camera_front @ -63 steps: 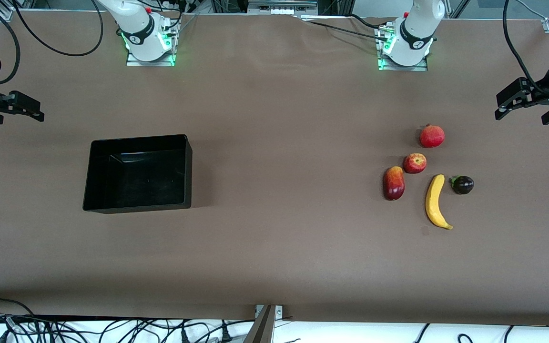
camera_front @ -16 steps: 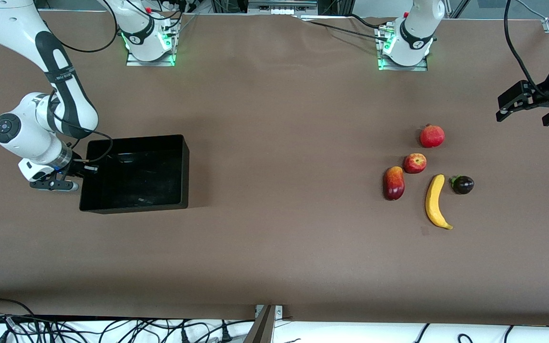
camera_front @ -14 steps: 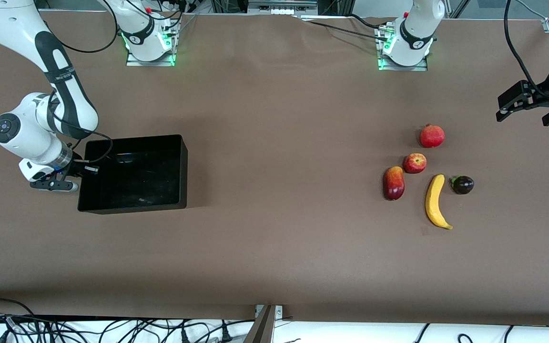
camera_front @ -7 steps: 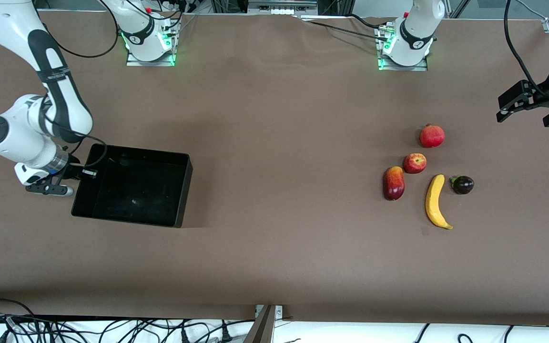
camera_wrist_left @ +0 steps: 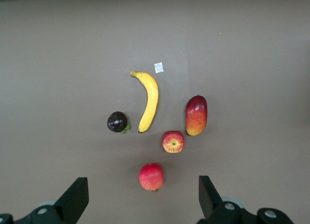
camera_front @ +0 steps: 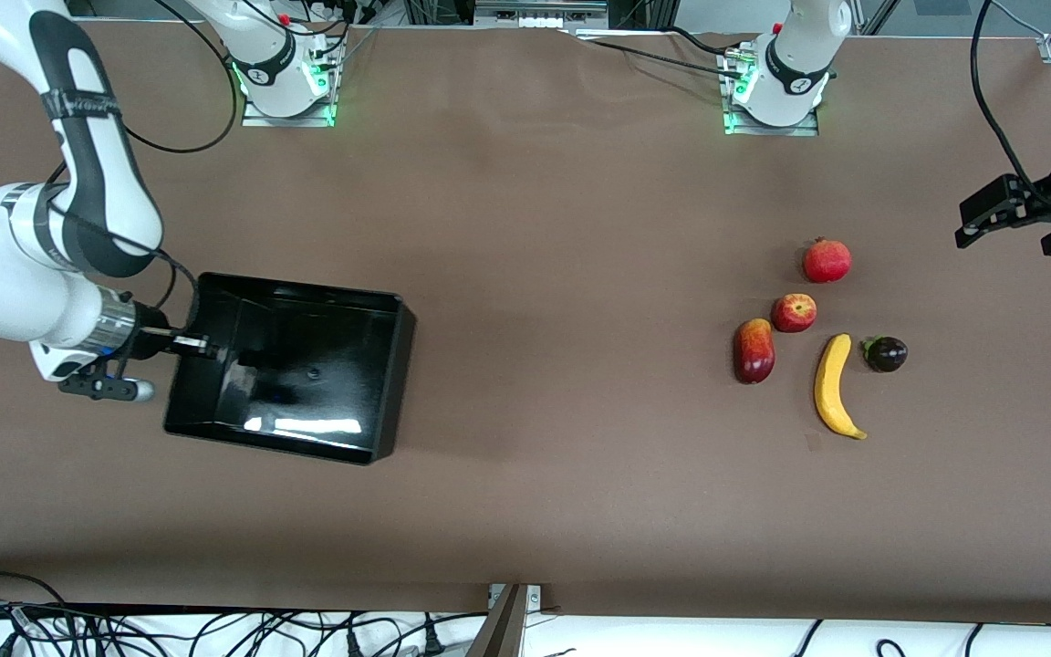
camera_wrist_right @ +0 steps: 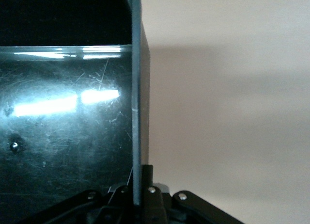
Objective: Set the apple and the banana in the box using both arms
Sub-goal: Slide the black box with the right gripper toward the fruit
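The black box (camera_front: 306, 294) is tilted, lifted by its wall at the right arm's end. My right gripper (camera_front: 190, 345) is shut on that wall, which stands edge-on between its fingers in the right wrist view (camera_wrist_right: 137, 112), where the gripper (camera_wrist_right: 141, 187) pinches it. The apple (camera_front: 794, 312) and the banana (camera_front: 832, 385) lie on the table toward the left arm's end. My left gripper (camera_front: 1004, 217) is open and empty, up over the table's edge there. Its wrist view shows the apple (camera_wrist_left: 173, 141) and banana (camera_wrist_left: 147, 102) below its open gripper (camera_wrist_left: 142, 200).
A red pomegranate (camera_front: 827, 261), a dark red-yellow mango (camera_front: 754, 350) and a small dark purple fruit (camera_front: 886, 353) lie close around the apple and banana. A small white tag (camera_wrist_left: 158, 67) lies by the banana's tip. Brown table stretches between box and fruit.
My right arm came in, shut on the box's wall, then tilted it up and shifted it toward the fruit and nearer the front camera. The left gripper barely moved.
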Tool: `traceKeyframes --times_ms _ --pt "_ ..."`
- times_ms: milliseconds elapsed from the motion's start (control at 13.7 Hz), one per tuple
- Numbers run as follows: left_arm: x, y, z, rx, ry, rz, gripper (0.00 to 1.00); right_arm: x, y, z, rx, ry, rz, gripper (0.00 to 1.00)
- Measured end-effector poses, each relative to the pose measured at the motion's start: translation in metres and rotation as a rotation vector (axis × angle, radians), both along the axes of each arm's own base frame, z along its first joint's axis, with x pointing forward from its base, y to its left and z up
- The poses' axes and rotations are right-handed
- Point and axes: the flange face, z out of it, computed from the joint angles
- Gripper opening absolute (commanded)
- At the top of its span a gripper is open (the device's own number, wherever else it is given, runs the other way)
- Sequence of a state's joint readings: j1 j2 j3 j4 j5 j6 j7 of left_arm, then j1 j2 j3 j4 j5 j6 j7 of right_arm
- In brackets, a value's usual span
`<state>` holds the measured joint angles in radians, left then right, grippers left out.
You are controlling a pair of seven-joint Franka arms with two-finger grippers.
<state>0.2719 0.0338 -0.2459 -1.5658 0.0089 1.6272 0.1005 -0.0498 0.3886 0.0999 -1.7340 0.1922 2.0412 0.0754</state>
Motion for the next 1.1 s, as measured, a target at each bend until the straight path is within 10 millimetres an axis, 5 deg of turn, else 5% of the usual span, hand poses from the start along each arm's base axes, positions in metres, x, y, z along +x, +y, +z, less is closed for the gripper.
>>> traceKeyframes --times_ms 220,440,806,1099 --pt "0.002 0.009 -0.004 -0.002 0.007 0.014 1.00 -0.007 0.078 0.013 0.027 0.009 0.103 0.00" --pt "0.002 0.010 -0.004 -0.003 0.006 0.014 1.00 -0.033 0.180 0.008 0.002 0.054 0.056 0.00" --pt "0.003 0.006 -0.003 -0.003 0.005 0.008 1.00 -0.075 0.351 -0.050 -0.001 0.058 0.066 0.00" --pt "0.002 0.006 -0.009 -0.005 0.032 0.008 1.00 -0.091 0.429 -0.092 -0.006 0.007 0.061 0.00"
